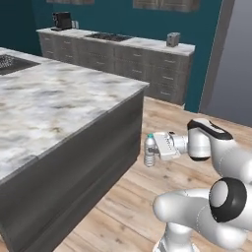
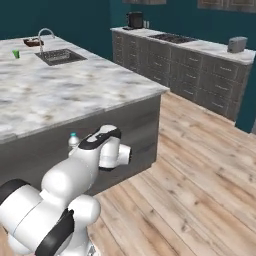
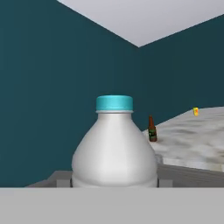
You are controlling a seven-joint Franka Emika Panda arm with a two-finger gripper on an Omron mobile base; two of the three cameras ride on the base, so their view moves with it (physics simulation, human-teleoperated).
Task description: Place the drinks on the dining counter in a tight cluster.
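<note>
The clear water bottle [image 1: 148, 157] with a teal cap hangs upright in the air beside the end of the dining counter [image 1: 59, 98], above the level of its marble top. My gripper [image 1: 153, 149] is shut on the bottle from the side. In the right base view the bottle's cap [image 2: 73, 136] peeks out behind my arm. The hand view has the water bottle [image 3: 114, 148] close up. Beyond it, the dark beer bottle [image 3: 152, 130] stands on the dining counter [image 3: 192, 135]. The juice bottle is in view far off.
The small yellow juice bottle sits far off on the marble top. The sink [image 2: 59, 56], the curved faucet [image 2: 44, 35] and a green cup [image 2: 16, 54] lie at the island's far end. A grey-drawer counter [image 1: 123, 54] lines the teal back wall, across open wooden floor [image 2: 200, 175].
</note>
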